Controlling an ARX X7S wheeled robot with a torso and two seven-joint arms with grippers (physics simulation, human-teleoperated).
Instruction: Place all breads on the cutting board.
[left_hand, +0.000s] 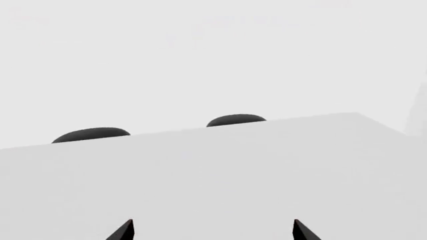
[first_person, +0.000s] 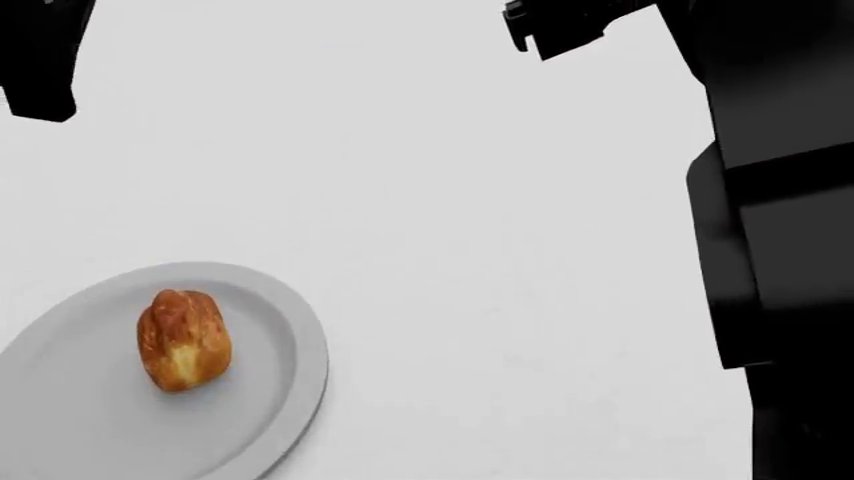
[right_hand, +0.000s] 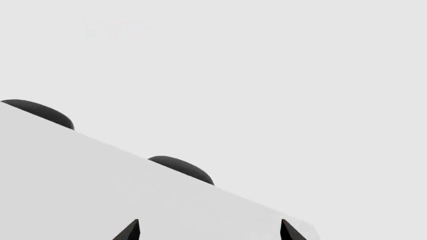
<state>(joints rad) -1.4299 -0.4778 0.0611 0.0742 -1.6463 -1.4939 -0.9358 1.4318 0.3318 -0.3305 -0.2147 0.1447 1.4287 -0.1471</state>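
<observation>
One bread (first_person: 183, 341), a small golden-brown roll with a paler yellow patch, lies on a round grey plate (first_person: 287, 370) at the lower left of the head view. The second bread and the cutting board are out of view. My left gripper (left_hand: 213, 230) is open and empty over bare white table; only its two dark fingertips show. My right gripper (right_hand: 209, 230) is also open and empty over white table. Neither wrist view shows the bread. In the head view my left arm (first_person: 40, 50) shows at the top left, well away from the plate, and my right arm (first_person: 767, 200) fills the right side.
The white table (first_person: 507, 260) fills the head view. Both wrist views show the table's far edge with two dark domed shapes beyond it, in the left wrist view (left_hand: 91, 134) (left_hand: 235, 120) and in the right wrist view (right_hand: 40, 112) (right_hand: 181, 169).
</observation>
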